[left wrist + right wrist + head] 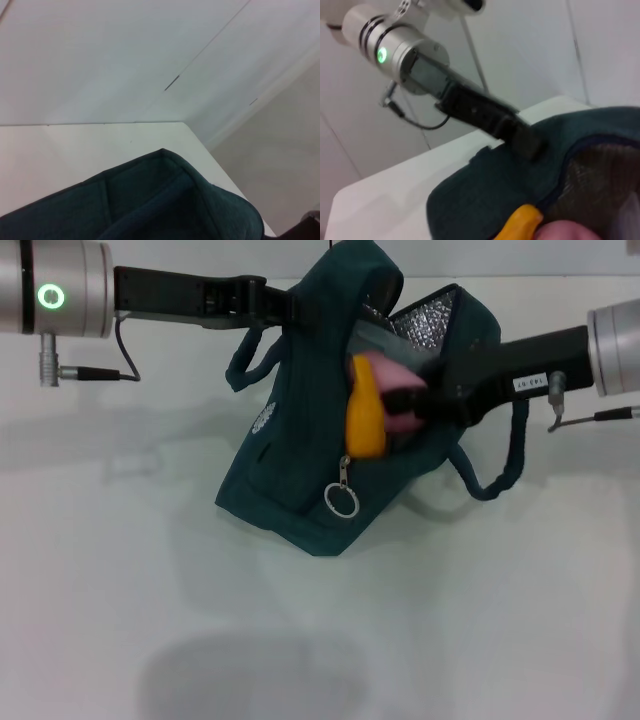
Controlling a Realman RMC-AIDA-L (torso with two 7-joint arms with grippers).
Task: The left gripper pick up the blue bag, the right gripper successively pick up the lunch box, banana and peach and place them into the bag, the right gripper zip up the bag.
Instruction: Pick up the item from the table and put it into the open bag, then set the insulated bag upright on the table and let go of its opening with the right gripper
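Note:
The blue bag (290,470) hangs tilted over the white table, its silver-lined mouth open toward the right. My left gripper (290,302) is shut on the bag's top rim and holds it up; the right wrist view shows the left gripper (525,142) on the bag (485,200). A yellow banana (365,420) stands in the opening. Beside it my right gripper (408,405) is shut, empty, against the pink peach (385,375), right at the bag's mouth. A grey edge behind them looks like the lunch box (375,340). Banana tip (517,222) and peach (565,232) show in the right wrist view.
A zipper pull with a metal ring (342,498) dangles at the bag's front. A carrying strap (500,470) loops down under my right arm. The left wrist view shows the bag's rim (150,200) and the table's far corner (190,131) near a wall.

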